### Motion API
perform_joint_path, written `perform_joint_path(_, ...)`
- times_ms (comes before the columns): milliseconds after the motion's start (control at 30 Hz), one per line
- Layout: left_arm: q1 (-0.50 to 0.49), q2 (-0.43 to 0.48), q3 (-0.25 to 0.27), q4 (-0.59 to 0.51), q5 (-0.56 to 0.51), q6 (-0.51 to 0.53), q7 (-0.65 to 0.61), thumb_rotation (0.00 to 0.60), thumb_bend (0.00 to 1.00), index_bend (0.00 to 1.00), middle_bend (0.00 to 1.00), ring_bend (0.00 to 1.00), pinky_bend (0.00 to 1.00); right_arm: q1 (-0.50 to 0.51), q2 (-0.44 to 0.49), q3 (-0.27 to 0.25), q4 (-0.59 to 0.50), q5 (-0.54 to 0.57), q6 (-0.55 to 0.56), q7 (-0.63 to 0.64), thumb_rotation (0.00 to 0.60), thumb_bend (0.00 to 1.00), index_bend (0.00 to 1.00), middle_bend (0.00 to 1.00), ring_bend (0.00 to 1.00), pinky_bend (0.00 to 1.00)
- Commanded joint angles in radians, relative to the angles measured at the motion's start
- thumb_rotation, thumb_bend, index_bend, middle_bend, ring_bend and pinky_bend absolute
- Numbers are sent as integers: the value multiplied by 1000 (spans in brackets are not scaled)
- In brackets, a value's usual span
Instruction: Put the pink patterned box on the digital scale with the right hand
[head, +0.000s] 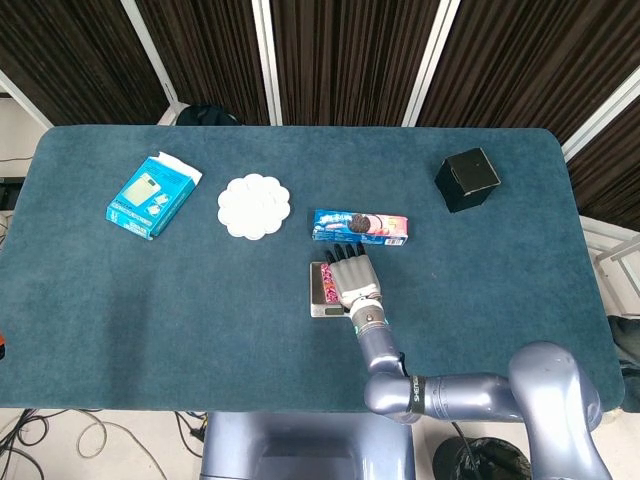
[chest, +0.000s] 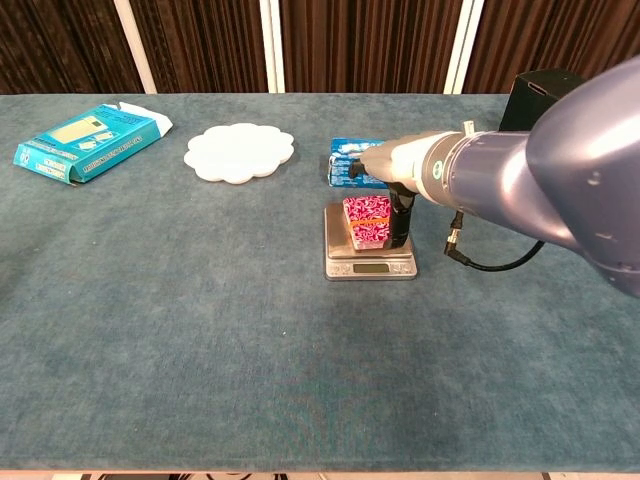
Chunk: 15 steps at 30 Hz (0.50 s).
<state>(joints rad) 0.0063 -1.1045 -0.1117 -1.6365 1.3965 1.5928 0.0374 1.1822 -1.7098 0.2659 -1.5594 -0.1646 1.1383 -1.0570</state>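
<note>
Now, at the worktop: the placing step, near its end.
Box: the pink patterned box (chest: 367, 219) lies flat on the platform of the digital scale (chest: 369, 257), by the look of the chest view resting on it, though the contact line is partly hidden.
Right hand: the right hand (chest: 392, 190) comes over the top of the box, its fingers (chest: 400, 218) running down the right side; it appears to be letting go of the box, and from above the hand (head: 350, 280) covers most of it.
Left hand: not seen in either view.
Scale: near the middle of the blue worktop (chest: 200, 330), display facing the near edge.
Nearby: a blue biscuit packet (head: 360, 226) lies just beyond the scale, close to the fingers.
Step in hand: box set down, grip being given up.
Next move, as judged: finish spreading the fingers and lift clear without tipping the box or brushing the packet behind.
</note>
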Motion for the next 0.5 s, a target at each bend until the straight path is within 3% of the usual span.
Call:
perform_joint_path(33, 0, 2, 1, 1, -1, -2, -1, 600, 664, 79, 0, 0, 0, 3, 24, 3, -42, 17, 18, -20, 600, 322, 0, 0, 0, 0)
perform_joint_path(233, 0, 3, -1, 5, -3, -3, -6, 600, 664, 79, 0, 0, 0, -59, 147, -19, -268, -59, 129, 23, 600, 323, 0, 0, 0, 0)
perform_joint_path(367, 0, 3, 1, 6, 1, -3, -7, 600, 664, 78, 0, 0, 0, -186, 286, -118, -483, -305, 220, 145, 600, 322, 0, 0, 0, 0)
perform_joint_path(500, -1, 1, 3, 3, 9, 0, 0, 600, 664, 79, 0, 0, 0, -314, 394, -258, -542, -612, 279, 265, 600, 322, 0, 0, 0, 0)
